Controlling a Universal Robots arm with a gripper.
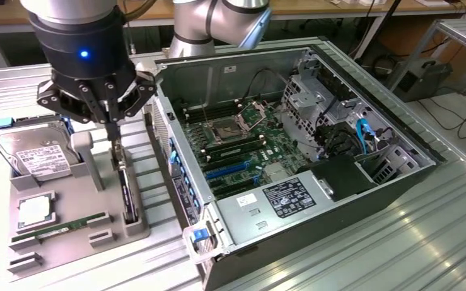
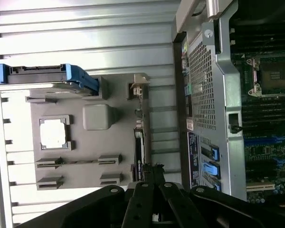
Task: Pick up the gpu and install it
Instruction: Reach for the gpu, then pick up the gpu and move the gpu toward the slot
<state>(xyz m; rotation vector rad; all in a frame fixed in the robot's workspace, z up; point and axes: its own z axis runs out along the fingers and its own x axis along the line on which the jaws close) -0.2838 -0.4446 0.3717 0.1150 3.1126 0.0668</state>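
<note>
The gpu stands on its edge in a slot at the right side of the grey holder tray, a thin black card with a silver bracket at its far end. In the wrist view the gpu appears edge-on, straight ahead of the fingers. My gripper hangs above the card's near half, fingers pointing down and drawn together with nothing between them. From the wrist, the gripper tips meet over the card's near end.
The tray also holds a silver hard drive, a CPU and a green memory stick. The open computer case lies to the exterior view's right, with its motherboard and blue expansion slots exposed. The case wall stands close beside the tray.
</note>
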